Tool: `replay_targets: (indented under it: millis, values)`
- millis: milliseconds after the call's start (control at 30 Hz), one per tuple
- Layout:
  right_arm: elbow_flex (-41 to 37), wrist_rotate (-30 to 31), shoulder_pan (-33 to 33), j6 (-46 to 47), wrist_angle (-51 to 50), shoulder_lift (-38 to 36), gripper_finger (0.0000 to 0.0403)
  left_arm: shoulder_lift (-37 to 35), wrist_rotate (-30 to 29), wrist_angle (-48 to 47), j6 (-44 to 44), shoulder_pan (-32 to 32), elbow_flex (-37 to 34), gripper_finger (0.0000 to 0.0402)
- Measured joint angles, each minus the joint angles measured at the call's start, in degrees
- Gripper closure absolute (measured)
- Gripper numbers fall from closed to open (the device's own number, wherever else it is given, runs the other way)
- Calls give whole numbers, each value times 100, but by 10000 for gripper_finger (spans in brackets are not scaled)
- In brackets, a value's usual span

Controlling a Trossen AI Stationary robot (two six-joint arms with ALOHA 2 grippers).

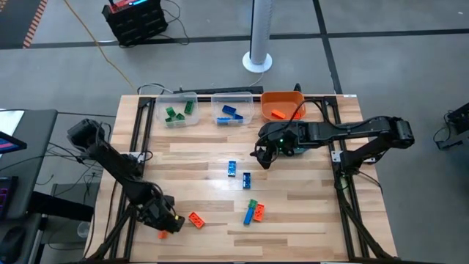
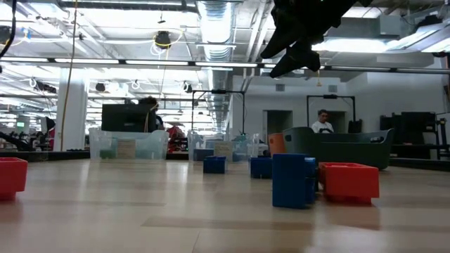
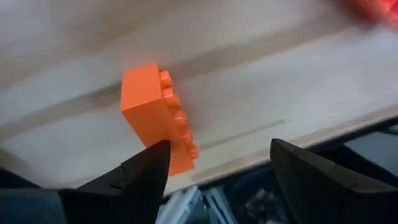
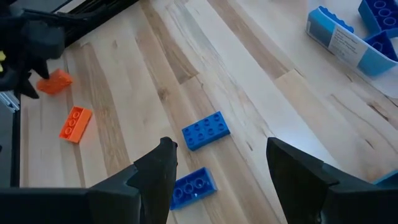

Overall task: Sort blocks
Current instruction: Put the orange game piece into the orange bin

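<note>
My left gripper [image 3: 217,165] hangs with jaws released, half hiding an orange block [image 3: 157,115] at the surface [image 1: 293,220] edge; right gripper [image 4: 217,168] released, empty.

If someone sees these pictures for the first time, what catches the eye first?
The coloured blocks scattered over the wooden table, with three bins along its far edge, the orange bin brightest. The left pincer is open near an orange block at the near left corner; the open right pincer hangs above two blue blocks.
</note>
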Motion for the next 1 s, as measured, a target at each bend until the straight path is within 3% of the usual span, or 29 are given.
replay_targets:
  millis: [467,733,1000]
  values:
    - [2,4,0,0,-4,2,148,357,229,75,72,1,10,127]
    - [1,4,-38,0,-2,1,148,193,-207,-634,227,39,458,127]
    - [0,4,-74,-2,-2,2,148,182,-41,-844,243,29,861,127]
